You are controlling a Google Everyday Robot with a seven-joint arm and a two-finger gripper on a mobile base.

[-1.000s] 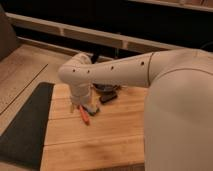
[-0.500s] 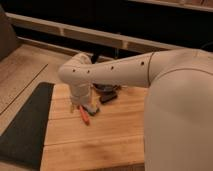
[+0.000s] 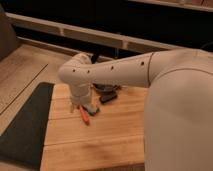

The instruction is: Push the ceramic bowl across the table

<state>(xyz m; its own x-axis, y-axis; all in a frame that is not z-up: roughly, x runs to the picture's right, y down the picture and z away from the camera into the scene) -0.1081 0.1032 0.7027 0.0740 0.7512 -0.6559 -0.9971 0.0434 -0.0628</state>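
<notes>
One wooden table (image 3: 100, 142), dark mat (image 3: 25, 125) beside; end effector (image 3: 88, 106) well above it, state unclear

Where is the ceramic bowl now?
Camera view: the ceramic bowl sits near the table's far edge, partly behind the arm, beside the black bar; the gripper is by the orange thing.

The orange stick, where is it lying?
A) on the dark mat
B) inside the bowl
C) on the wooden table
C: the orange stick lies flat on the wooden table, with the gripper well above the table top.
</notes>
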